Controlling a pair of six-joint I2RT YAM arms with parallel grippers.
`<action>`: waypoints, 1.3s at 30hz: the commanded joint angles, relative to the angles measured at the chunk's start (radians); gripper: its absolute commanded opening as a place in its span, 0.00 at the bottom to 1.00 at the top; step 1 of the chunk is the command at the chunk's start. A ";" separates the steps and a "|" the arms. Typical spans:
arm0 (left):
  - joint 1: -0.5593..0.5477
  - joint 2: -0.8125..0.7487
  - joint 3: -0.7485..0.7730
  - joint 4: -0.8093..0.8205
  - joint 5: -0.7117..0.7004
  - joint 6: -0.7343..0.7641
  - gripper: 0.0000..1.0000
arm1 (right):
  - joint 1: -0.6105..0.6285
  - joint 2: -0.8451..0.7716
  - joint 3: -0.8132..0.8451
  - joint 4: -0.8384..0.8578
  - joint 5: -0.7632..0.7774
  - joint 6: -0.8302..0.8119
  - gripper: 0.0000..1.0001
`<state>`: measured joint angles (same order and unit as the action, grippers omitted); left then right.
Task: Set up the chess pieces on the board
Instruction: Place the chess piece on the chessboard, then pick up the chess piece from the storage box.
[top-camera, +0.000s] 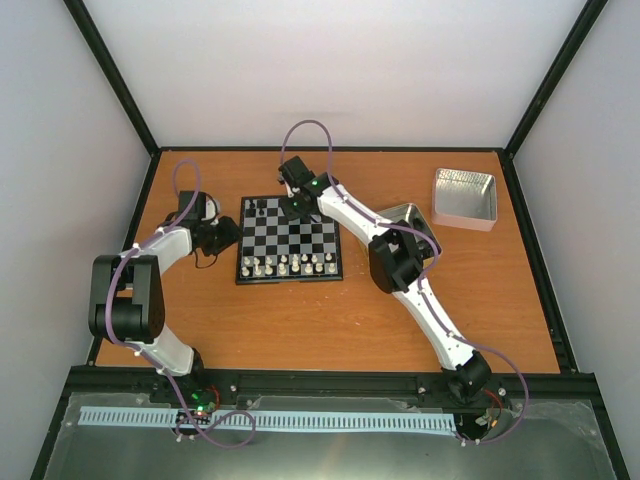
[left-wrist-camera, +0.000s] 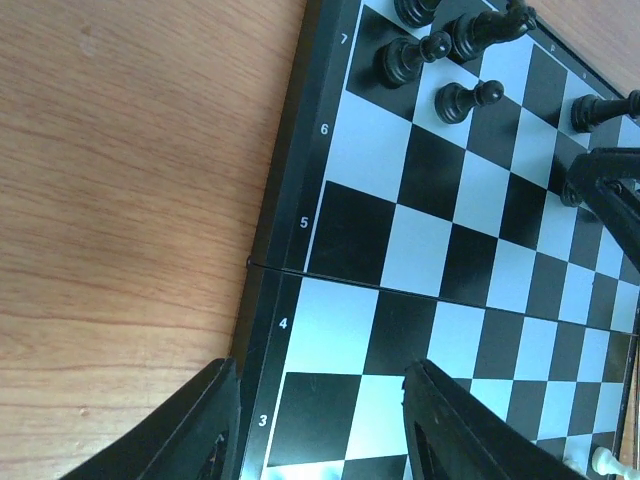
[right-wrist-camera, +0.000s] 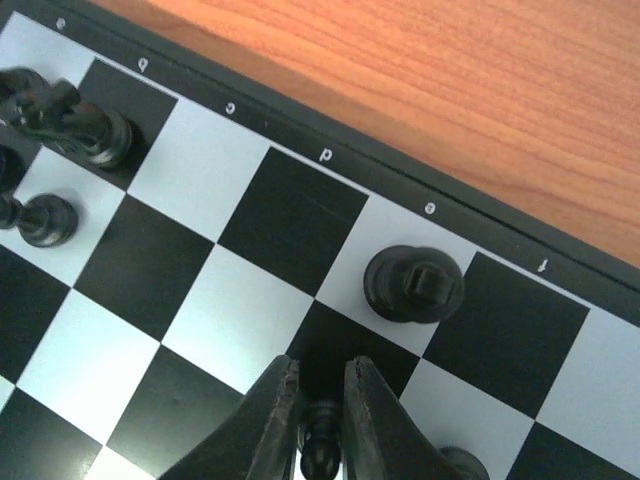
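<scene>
closest in, the two arm bases (top-camera: 195, 400) sit bolted at the table's near edge. on the left, the left gripper (left-wrist-camera: 318, 400) hovers low over the board's (top-camera: 315, 243) left border near ranks three and four, its jaws partway apart with nothing between them. moving right across the board, the white pieces (top-camera: 290, 265) line the near two rows and look set, though they are too small to count. the black chess pieces (left-wrist-camera: 460, 100) are few and gathered at the far left corner, a knight (right-wrist-camera: 70, 122) on the back rank among them. further right a tall black piece (right-wrist-camera: 413, 285) stands on the e file. the right gripper (right-wrist-camera: 322, 372) hangs beside it, jaws narrow on either side of a black pawn (right-wrist-camera: 320, 452). whether they grip it i cannot tell. two tin trays (top-camera: 465, 198) lie off to the right. by my reading black's side is under half done, with most back-rank and pawn squares bare.
</scene>
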<state>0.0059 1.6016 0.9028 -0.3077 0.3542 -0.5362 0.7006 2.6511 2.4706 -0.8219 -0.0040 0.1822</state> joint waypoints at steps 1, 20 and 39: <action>0.005 0.002 0.002 -0.001 0.019 0.016 0.47 | -0.003 0.026 0.049 0.020 0.005 -0.009 0.18; 0.003 -0.022 0.005 0.040 0.029 0.046 0.48 | -0.023 -0.261 -0.067 0.000 -0.017 0.058 0.32; 0.005 -0.021 0.058 0.071 0.012 0.101 0.49 | -0.355 -0.806 -1.019 -0.024 0.280 0.363 0.42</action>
<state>0.0059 1.6012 0.9131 -0.2657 0.3645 -0.4606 0.3523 1.8614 1.5139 -0.8188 0.2329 0.4629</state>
